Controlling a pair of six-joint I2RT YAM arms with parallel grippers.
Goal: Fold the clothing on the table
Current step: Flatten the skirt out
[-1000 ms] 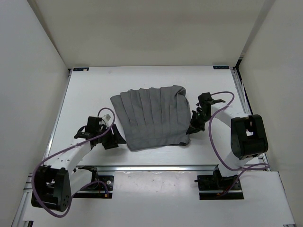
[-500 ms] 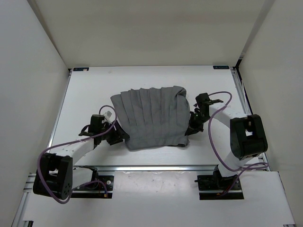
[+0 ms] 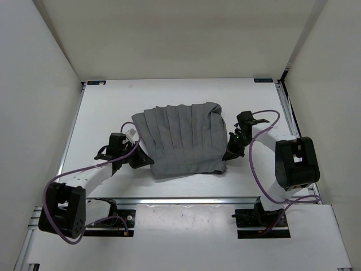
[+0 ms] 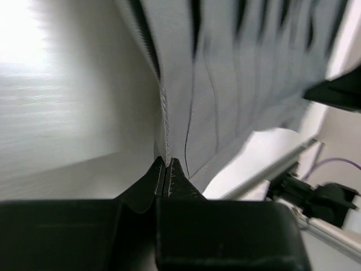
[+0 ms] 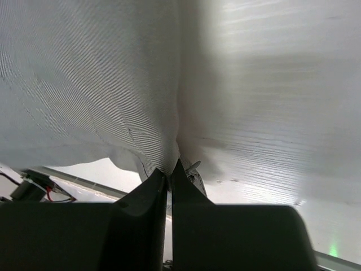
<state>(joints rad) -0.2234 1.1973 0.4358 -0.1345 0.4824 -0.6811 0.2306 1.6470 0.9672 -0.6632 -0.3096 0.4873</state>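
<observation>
Lying mid-table [image 3: 101, 113], the grey clothing [image 3: 180, 141] spreads flat, its pleats running far-to-near (fanning slightly wider toward the far side), about as wide as long. The left gripper [image 3: 148, 161] is clamped on its near-left edge. The right gripper [image 3: 227, 152] pinches its near-right corner.

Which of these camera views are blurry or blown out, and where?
Left wrist view: the table is blown out white at upper left, and the clothing smears toward the right edge, its pleats streaked; the left gripper is a dark silhouette. Right wrist view: fabric weave is crisp, the right gripper underexposed. Top external view: evenly lit, sharp, only soft shadows.
</observation>
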